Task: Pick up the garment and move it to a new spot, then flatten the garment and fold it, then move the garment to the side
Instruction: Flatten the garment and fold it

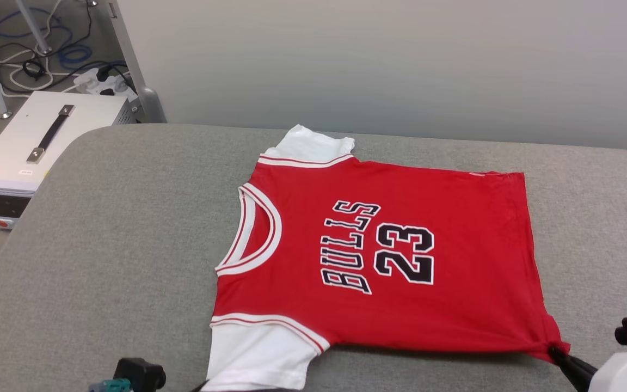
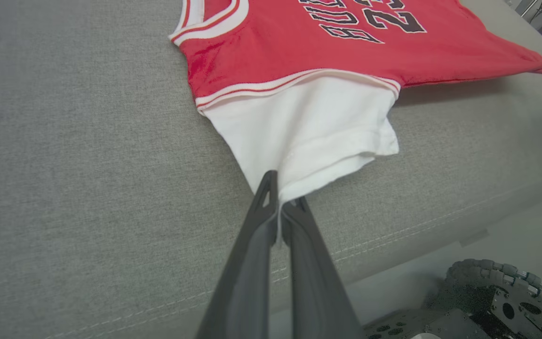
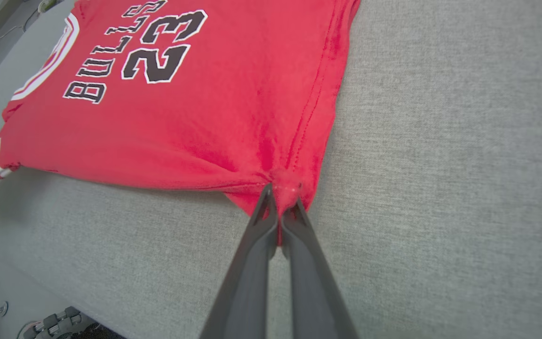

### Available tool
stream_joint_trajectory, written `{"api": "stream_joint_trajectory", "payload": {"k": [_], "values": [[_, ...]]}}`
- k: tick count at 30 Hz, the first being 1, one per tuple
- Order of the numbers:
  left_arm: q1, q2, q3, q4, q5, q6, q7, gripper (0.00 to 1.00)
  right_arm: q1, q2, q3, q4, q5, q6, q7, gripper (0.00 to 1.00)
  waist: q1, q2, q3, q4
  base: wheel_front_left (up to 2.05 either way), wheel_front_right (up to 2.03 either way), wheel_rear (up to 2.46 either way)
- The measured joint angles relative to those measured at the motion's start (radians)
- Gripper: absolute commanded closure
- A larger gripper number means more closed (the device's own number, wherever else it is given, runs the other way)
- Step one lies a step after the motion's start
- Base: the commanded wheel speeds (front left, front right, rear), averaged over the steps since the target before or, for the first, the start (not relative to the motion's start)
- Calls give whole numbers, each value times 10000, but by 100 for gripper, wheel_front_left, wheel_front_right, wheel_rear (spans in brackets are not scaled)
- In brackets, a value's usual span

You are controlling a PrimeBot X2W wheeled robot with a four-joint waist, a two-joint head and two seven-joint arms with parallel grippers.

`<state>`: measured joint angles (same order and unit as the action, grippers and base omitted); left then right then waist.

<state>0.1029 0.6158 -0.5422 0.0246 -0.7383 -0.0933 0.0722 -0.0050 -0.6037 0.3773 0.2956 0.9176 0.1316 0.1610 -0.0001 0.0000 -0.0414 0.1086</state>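
Garment (image 1: 389,261) lies front-up on the grey padded surface (image 1: 117,245), spread mostly flat. I read the "BULLS 23" print sideways from the head view. The collar points toward my left side and the hem toward my right. The far white sleeve lies at the back edge of the shirt; the near white sleeve hangs toward the front edge of the surface.

Left gripper (image 2: 280,207) — jaws pressed together on the cuff edge of the near white sleeve, with a sliver of white cloth between the fingers. The sleeve is drawn out into a taper toward the pinch.

Right gripper (image 3: 282,207) — jaws closed tight on the near hem corner. The red fabric bunches at the tips and creases fan out from there into the body of the shirt. In the head view that corner is pulled to a point at the lower right.

Off the surface to the left I see a white box (image 1: 36,141) with a dark handle on the floor, and cables (image 1: 47,60) behind it. A wheel (image 2: 501,292) of the base shows below the front edge in the left wrist view.
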Motion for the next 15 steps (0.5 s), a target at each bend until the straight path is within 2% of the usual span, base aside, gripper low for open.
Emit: {"api": "stream_joint_trajectory", "payload": {"k": [7, 11, 15], "values": [[1151, 667, 0, -972, -416, 221, 355, 100, 1920, -63, -947, -1528, -10, 0, 1118, 100, 0, 0, -228, -64, 0, 0, 0], [1415, 844, 119, -1425, -466, 447, 357, 100, 2529, 23, -1605, -2243, -217, 0, 1498, 100, 0, 0, -149, -79, 0, 0, 0], [1329, 892, 238, -1741, -387, 493, 337, 100, 2686, 228, -2238, -2863, -564, 0, 1808, 100, 0, 0, 9, -106, 0, 0, 0]]}}
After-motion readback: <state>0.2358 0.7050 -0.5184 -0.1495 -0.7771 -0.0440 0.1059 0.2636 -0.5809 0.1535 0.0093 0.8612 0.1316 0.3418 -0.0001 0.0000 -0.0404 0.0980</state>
